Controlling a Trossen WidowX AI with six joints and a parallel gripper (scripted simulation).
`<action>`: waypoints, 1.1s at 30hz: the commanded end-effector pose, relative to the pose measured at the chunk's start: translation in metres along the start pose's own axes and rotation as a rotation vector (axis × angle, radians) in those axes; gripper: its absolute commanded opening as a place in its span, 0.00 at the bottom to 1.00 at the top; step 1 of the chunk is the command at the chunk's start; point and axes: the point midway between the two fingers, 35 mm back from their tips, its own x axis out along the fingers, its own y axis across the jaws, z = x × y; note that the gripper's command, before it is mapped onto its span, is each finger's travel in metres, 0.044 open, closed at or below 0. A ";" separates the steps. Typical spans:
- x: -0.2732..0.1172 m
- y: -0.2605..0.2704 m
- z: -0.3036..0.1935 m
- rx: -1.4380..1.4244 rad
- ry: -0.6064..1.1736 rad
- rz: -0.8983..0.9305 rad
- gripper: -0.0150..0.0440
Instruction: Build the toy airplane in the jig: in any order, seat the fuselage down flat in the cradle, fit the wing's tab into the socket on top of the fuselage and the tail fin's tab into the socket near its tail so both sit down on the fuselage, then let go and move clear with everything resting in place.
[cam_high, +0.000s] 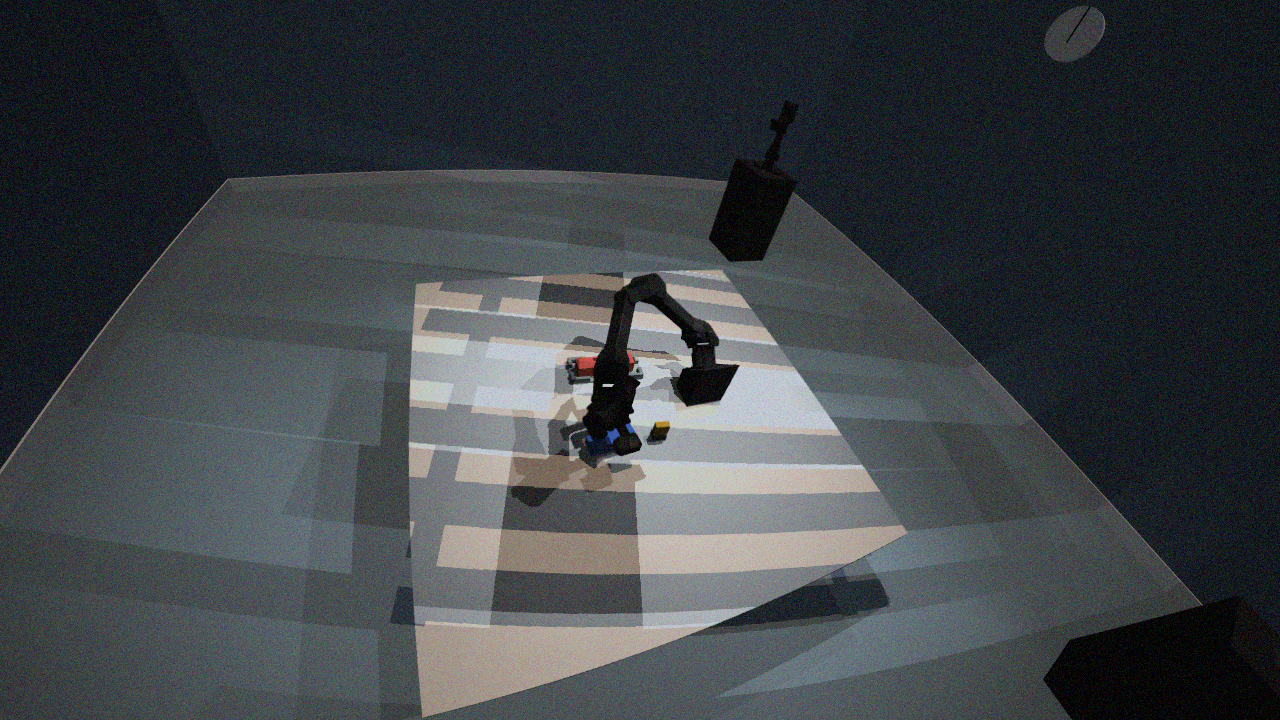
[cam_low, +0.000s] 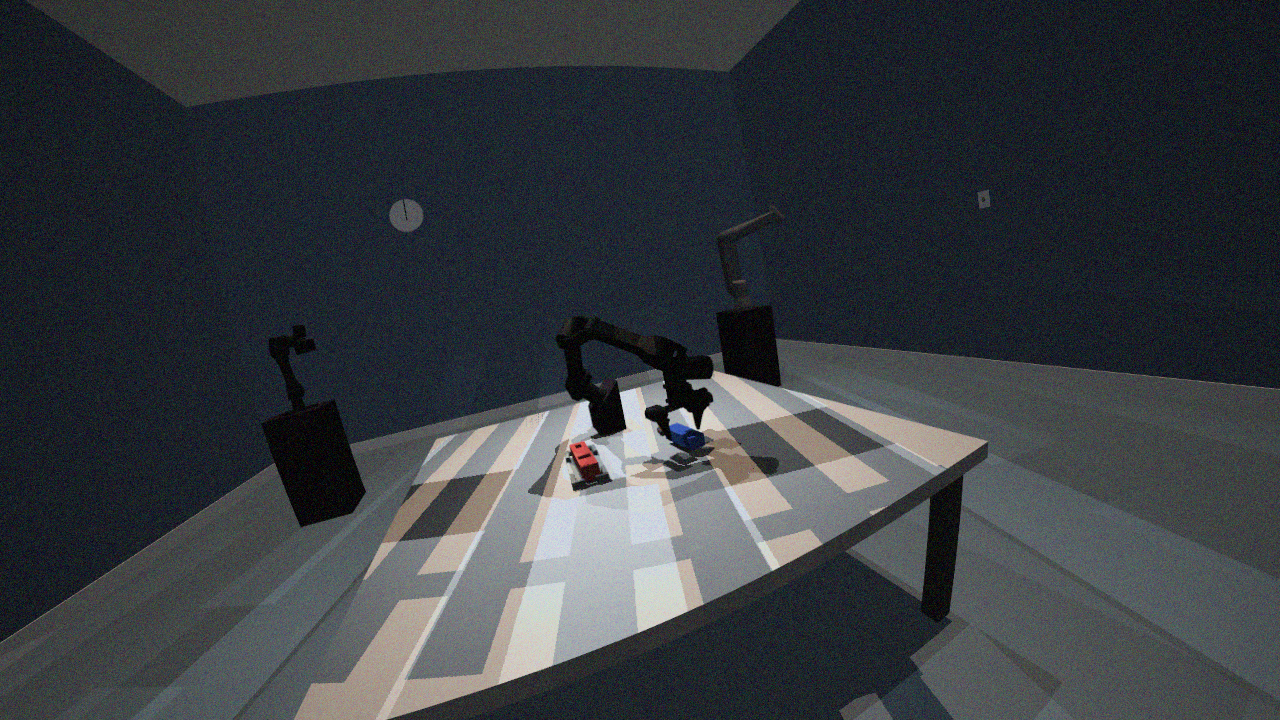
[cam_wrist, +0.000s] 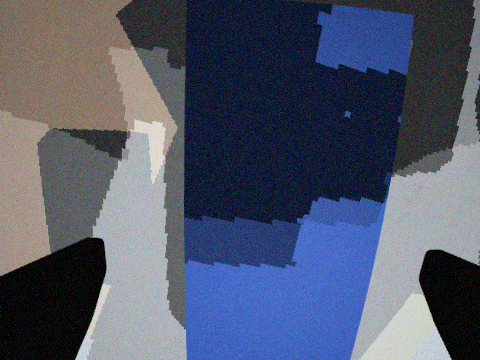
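Gripper (cam_high: 617, 440) (cam_low: 682, 431) (cam_wrist: 270, 262) wide open, nothing held, over blue wing (cam_high: 597, 444) (cam_low: 687, 436) (cam_wrist: 280, 310) on table (cam_high: 760, 555) (cam_low: 617, 573). Best: centre fingers across wing's narrow width, lower straight, close evenly, lift level. Red fuselage (cam_high: 586, 365) (cam_low: 584, 461) lies in cradle.

The top view looks steeply down from high above the surface (cam_high: 537, 600) (cam_low: 716, 573), far from the red fuselage (cam_high: 586, 366) (cam_low: 583, 460). The exterior view looks obliquely across it from beyond the surface's edge, facing the walls, also well back. Both share the fuselage, arm (cam_high: 666, 300) (cam_low: 617, 337) and blue wing (cam_high: 601, 442) (cam_low: 686, 436) (cam_wrist: 280, 310). The wrist view looks down past the hand's fingers, close over the wing.
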 end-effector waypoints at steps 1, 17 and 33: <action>0.009 -0.001 -0.002 -0.008 0.004 -0.006 1.00; 0.014 -0.001 -0.002 -0.008 0.005 -0.006 0.54; -0.002 0.000 0.000 -0.008 0.011 -0.002 0.25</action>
